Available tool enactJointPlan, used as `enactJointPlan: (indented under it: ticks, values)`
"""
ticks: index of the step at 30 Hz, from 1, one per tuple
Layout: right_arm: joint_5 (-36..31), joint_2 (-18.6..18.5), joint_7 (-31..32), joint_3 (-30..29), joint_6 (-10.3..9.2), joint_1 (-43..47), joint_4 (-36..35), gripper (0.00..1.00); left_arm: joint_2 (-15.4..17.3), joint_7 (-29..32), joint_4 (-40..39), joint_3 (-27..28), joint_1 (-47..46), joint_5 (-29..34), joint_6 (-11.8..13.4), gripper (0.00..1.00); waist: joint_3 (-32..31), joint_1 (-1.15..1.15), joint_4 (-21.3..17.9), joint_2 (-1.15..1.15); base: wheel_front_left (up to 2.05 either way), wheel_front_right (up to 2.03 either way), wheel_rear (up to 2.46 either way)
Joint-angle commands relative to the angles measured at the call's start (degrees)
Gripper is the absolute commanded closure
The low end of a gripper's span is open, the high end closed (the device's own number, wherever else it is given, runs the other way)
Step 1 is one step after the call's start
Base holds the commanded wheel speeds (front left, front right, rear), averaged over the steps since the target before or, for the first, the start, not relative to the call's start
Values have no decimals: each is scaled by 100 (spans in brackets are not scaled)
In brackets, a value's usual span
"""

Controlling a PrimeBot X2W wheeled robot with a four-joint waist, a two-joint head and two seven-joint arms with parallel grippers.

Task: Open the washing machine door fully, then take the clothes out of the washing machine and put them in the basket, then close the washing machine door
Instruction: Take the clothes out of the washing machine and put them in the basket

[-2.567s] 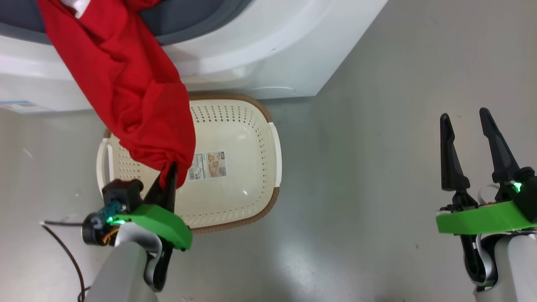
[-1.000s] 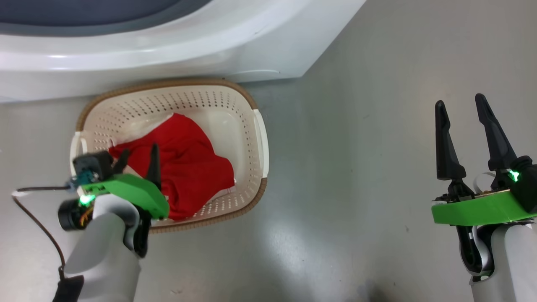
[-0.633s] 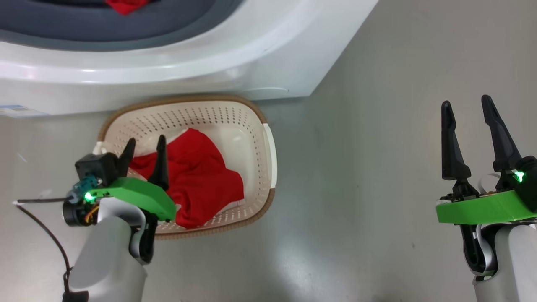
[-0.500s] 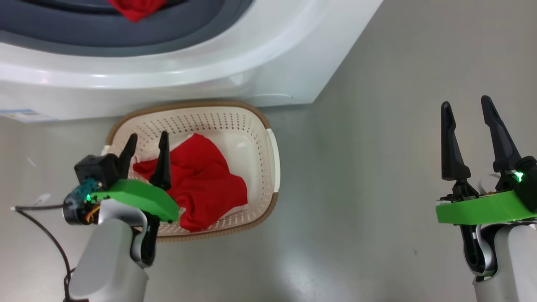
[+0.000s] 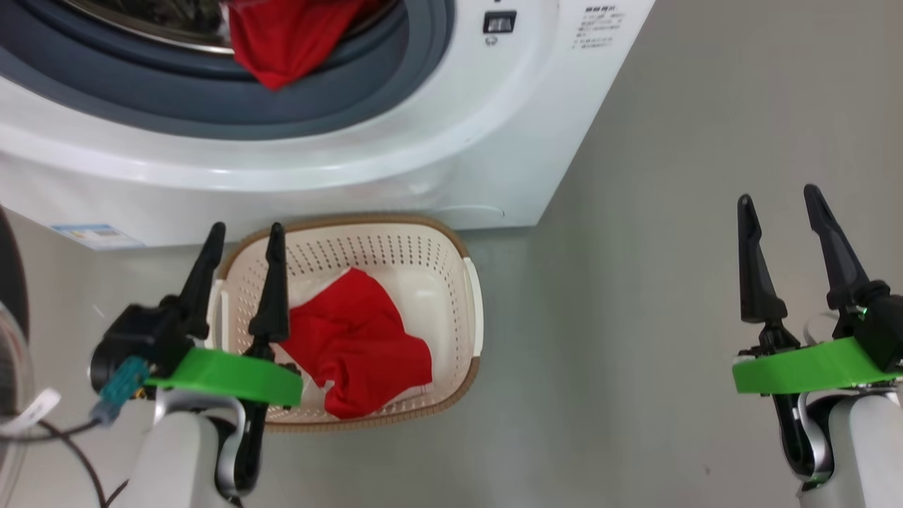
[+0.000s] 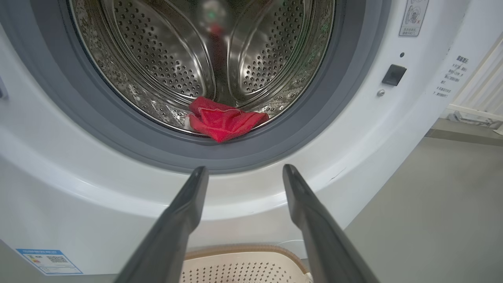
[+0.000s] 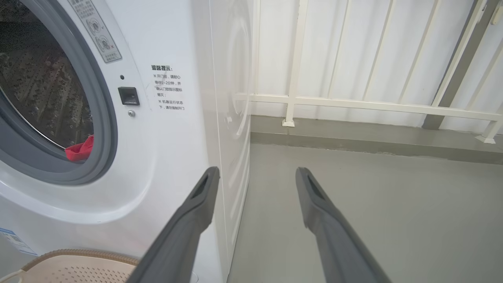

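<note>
1. Washing machine (image 5: 451, 127): big white front-loader across the top of the head view, porthole uncovered.
2. Floor (image 5: 635, 353): grey, glossy, taking the right half and bottom of the head view.
3. Railing (image 7: 353, 102): cream bars, upper right of the right wrist view, behind the machine.
4. Washing machine door (image 5: 8, 282): a dark curved sliver with clear glass below it at the far left edge of the head view, swung away from the opening.
5. Rubber ring (image 6: 326, 98): grey, circling the drum mouth.
6. Drum (image 6: 165, 59): perforated steel, upper centre of the left wrist view.
7. Basket (image 5: 437, 282): cream, perforated, brown rim, on the floor just below the machine's front, lower centre-left of the head view.
8. Left gripper (image 5: 245, 229): lower left of the head view, fingers spread wide, nothing between them, tips overlapping the basket's left rim in that view.
9. Right gripper (image 5: 777, 194): lower right of the head view, fingers likewise wide apart and empty, over bare floor, well apart from the basket.
10. Clothes, red:
   a. One garment (image 5: 360, 346) crumpled inside the basket, a white part showing at its edge.
   b. One garment (image 6: 224, 122) at the drum's lower lip, hanging onto the rubber ring.
11. Label sticker (image 5: 95, 235): blue, on the machine's lower front, left of the basket.
12. Latch socket (image 5: 499, 22): small, dark, right of the ring.
</note>
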Motion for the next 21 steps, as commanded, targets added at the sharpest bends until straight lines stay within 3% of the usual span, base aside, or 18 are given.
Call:
enactJointPlan:
  ticks: [1,21]
  values:
    - [-87,-48,-37,81,35,111,-133,0,99,-46,-450,216,272,33,75,0,-236,0,60,0,0,0,0]
    - [-68,-48,-37,59,35,964,-240,0,98,-46,-1603,176,1665,367,348,0,-1333,0,58,0,0,0,0]
